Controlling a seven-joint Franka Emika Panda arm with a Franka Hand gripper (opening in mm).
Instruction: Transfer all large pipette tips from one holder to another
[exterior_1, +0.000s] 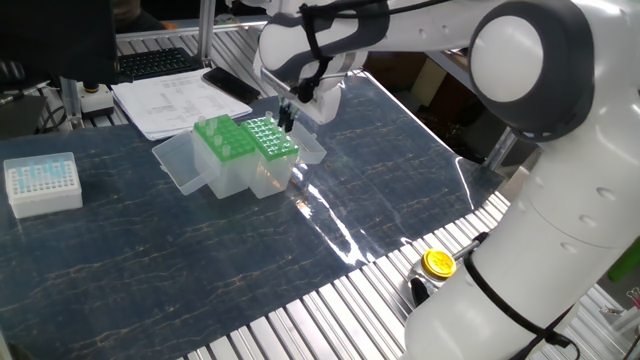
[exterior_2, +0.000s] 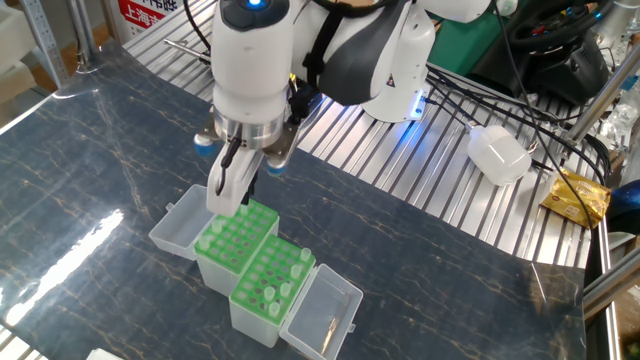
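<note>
Gripper: the gripper (exterior_2: 230, 195) hangs over the far holder (exterior_2: 233, 237), its fingers (exterior_2: 222, 187) pointing down and clear of the green top. In the other view the gripper (exterior_1: 286, 118) shows only as a small dark tip above the racks.
Opening: the fingers look close together, but whether they pinch a tip I cannot tell; nothing clear shows between them.
Holders: two green-topped clear boxes touching side by side, each with its clear lid open and lying flat.
Near holder: the near holder (exterior_2: 270, 288) sits at 5 o'clock from the far one; its lid (exterior_2: 325, 312) lies at 4 o'clock of it.
Far lid: the far lid (exterior_2: 178, 226) lies at 9 o'clock of the far holder.
Tips: the large tips (exterior_2: 285, 280) stand upright in the near holder, their round collars above the green plate. About five can be counted, most at its 3 o'clock side; the exact count is unsure.
Far holder's holes: a few pale collars seem to show near its 9 o'clock edge; count not clear.
Small box: one white box (exterior_1: 42, 184) of short bluish tips, well apart from the holders.
Yellow cap: one (exterior_1: 438, 263), on the ribbed table edge.
Papers: a stack (exterior_1: 180, 103) beyond the holders.
</note>
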